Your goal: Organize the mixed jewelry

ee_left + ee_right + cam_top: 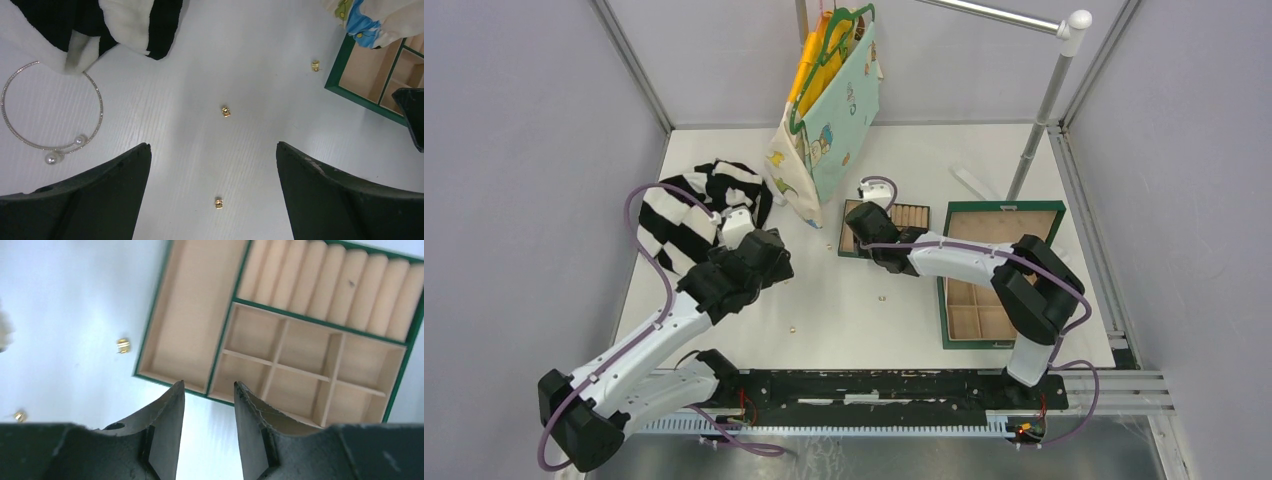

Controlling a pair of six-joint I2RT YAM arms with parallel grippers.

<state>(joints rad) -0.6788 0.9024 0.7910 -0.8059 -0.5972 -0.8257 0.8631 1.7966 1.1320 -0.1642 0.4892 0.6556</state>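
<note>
Three tiny gold pieces lie on the white table in the top view: one (828,243) by the small tray, one (882,297) mid-table, one (793,326) nearer the front. The left wrist view shows them too (226,111) (219,202) (315,65), plus a thin pale bangle with two pearl ends (95,90) partly under the striped cloth. My left gripper (213,150) (774,262) is open and empty above the table. My right gripper (209,385) (861,228) is open and empty, its tips at the near edge of the small green tray (150,327). Two gold pieces (123,345) (20,415) lie left of that tray.
A black-and-white striped cloth (689,205) lies at the back left. Printed clothes on hangers reach the table at the back centre. A larger green box with tan compartments (952,215) sits right, beside a rack pole (1034,130).
</note>
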